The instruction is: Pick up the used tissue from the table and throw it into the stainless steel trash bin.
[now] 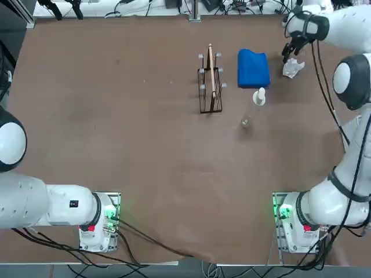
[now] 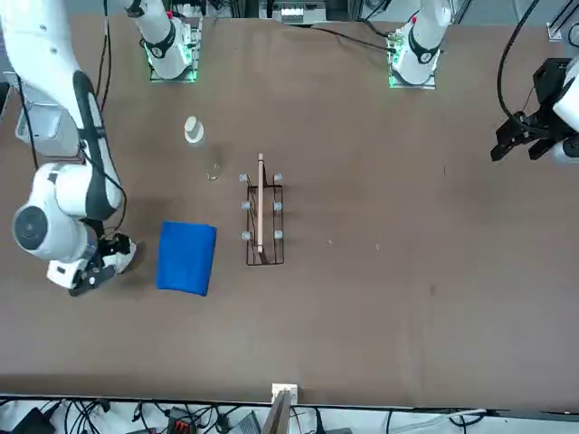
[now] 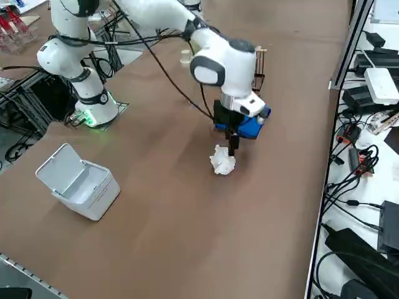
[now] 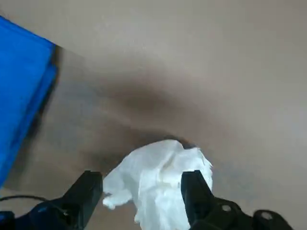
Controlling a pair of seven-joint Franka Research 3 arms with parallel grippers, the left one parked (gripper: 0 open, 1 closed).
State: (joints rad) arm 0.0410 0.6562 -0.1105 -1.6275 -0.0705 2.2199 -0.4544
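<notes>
The used tissue [image 3: 222, 161], a crumpled white wad, lies on the brown table [image 1: 145, 145] at its far right, just beyond the blue cloth. My right gripper [image 3: 232, 149] hangs directly over it, open. In the wrist view the tissue [image 4: 158, 182] sits between the two black fingers [image 4: 86, 191], and the gripper [image 4: 141, 191] has not closed on it. From overhead, the gripper [image 1: 290, 51] is just past the tissue [image 1: 293, 68]. The stainless steel trash bin [image 3: 78, 180] stands with its lid up near the table's right edge, well away from the tissue.
The folded blue cloth [image 1: 253, 68] lies beside the tissue. A clear white-capped bottle [image 1: 259, 96] stands close by. A black wire rack [image 1: 210, 81] stands further toward the middle.
</notes>
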